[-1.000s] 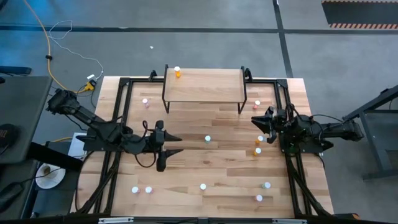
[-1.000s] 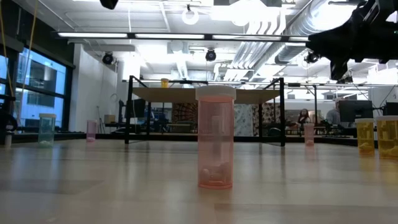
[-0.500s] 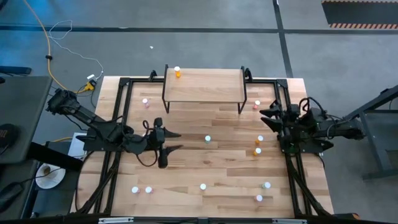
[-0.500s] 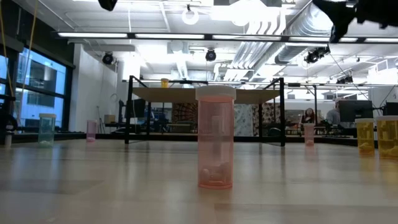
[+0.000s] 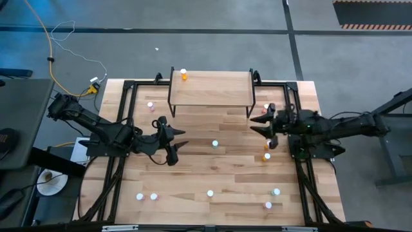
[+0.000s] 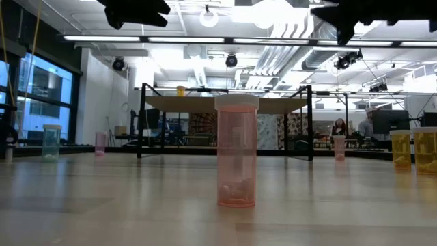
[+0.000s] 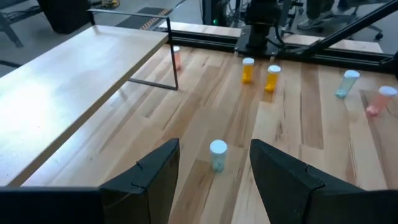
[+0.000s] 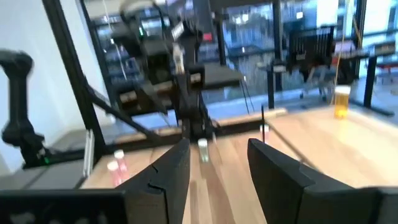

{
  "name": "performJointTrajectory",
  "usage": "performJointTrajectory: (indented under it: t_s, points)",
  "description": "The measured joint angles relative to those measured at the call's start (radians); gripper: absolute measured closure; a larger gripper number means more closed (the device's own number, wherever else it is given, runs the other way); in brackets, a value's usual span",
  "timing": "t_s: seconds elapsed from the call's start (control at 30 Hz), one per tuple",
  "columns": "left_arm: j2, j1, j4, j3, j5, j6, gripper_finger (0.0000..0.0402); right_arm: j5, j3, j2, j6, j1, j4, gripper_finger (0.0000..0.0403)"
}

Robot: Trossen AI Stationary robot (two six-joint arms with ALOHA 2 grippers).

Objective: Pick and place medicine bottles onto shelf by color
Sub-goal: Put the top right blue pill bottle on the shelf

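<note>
Small white-capped medicine bottles stand scattered on the wooden table. A teal one (image 5: 215,144) (image 7: 217,154) stands just ahead of my left gripper (image 5: 180,140) (image 7: 214,180), which is open and raised left of centre. Two orange bottles (image 5: 268,150) stand under my right gripper (image 5: 253,124) (image 8: 217,168), which is open, level and raised by the shelf's right legs. The shelf (image 5: 210,87) stands on black legs at the far middle and carries one orange bottle (image 5: 183,75) at its far left corner. A pink bottle (image 6: 236,152) stands on its base close to the low camera.
Pink bottles stand beside the shelf at left (image 5: 150,105) and right (image 5: 266,107). Several more bottles (image 5: 210,193) stand along the near side. Black frame rails (image 5: 122,129) run along both table sides. The shelf top is mostly bare.
My right gripper has risen from just above the orange bottles and reached toward the table's left, ending beside the shelf's right legs. My left gripper has swung a little toward the far edge and tipped down. No bottle has moved.
</note>
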State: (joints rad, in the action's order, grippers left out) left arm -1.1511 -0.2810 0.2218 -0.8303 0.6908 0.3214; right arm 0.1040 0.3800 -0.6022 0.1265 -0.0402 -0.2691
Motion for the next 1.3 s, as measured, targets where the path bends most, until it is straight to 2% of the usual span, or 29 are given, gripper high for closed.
performJointTrajectory:
  t_s: [0.23,0.43,0.67,0.9,1.13,1.3]
  points:
    - [0.000,0.000,0.000,0.000,0.001,-0.010,0.0213,0.000,0.000,-0.151,0.002,0.000,-0.104,0.0249]
    - [0.000,0.014,0.000,0.000,0.017,-0.067,0.0213,0.001,0.001,-0.281,-0.081,0.000,-0.247,0.0249]
    - [0.000,0.104,0.073,0.000,0.012,-0.101,0.0213,0.001,0.001,-0.438,-0.135,0.000,-0.399,0.0249]
    - [-0.001,0.185,0.063,0.000,-0.010,-0.142,0.0213,-0.009,0.002,-0.612,-0.072,0.000,-0.544,0.0249]
    - [-0.001,0.210,0.059,0.000,-0.012,-0.142,0.0213,-0.012,0.056,-0.784,-0.061,0.000,-0.573,0.0249]
    - [-0.001,0.209,0.058,0.000,-0.036,-0.134,0.0213,-0.009,0.160,-0.897,-0.125,0.000,-0.456,0.0249]
